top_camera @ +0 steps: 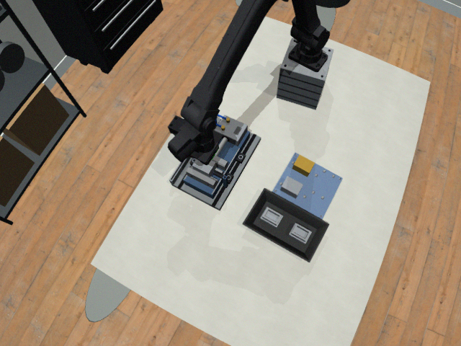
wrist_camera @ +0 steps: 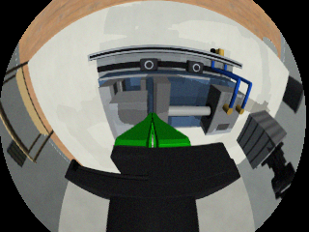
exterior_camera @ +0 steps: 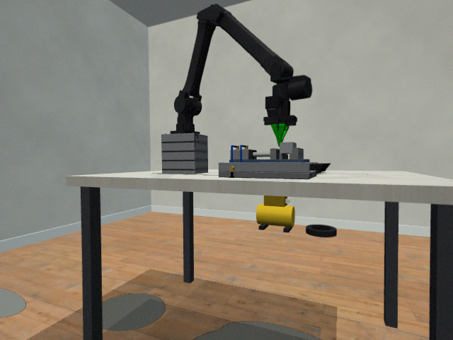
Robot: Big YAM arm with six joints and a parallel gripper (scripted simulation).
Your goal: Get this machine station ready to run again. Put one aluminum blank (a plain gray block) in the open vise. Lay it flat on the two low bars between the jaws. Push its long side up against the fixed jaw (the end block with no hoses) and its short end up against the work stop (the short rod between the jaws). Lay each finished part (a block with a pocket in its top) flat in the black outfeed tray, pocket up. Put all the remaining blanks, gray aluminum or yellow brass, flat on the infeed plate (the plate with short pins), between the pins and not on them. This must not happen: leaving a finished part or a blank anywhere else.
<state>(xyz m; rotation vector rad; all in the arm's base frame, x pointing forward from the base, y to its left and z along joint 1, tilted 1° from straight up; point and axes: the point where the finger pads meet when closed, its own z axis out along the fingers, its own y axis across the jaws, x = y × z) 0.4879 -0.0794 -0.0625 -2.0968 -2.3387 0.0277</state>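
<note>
The vise [top_camera: 215,165] stands at the table's left-middle, its hose end block [top_camera: 230,128] towards the arm base. My gripper [exterior_camera: 279,140] is shut and empty, with its green fingers pointing down just above the vise's middle. In the wrist view the shut fingers [wrist_camera: 153,131] hang over the vise opening. A gray block [top_camera: 202,173] lies in the vise by the far end block, partly hidden by my wrist; it also shows in the side view [exterior_camera: 289,148]. The infeed plate [top_camera: 309,182] holds a brass blank [top_camera: 303,164] and a gray blank [top_camera: 292,186]. The black outfeed tray [top_camera: 286,223] holds two pocketed parts [top_camera: 270,215] [top_camera: 300,232], pocket up.
The arm's base block [top_camera: 303,80] stands at the table's back. The tray and the infeed plate touch each other to the right of the vise. A black tool cabinet [top_camera: 100,26] and a shelf [top_camera: 26,112] stand off the table to the left.
</note>
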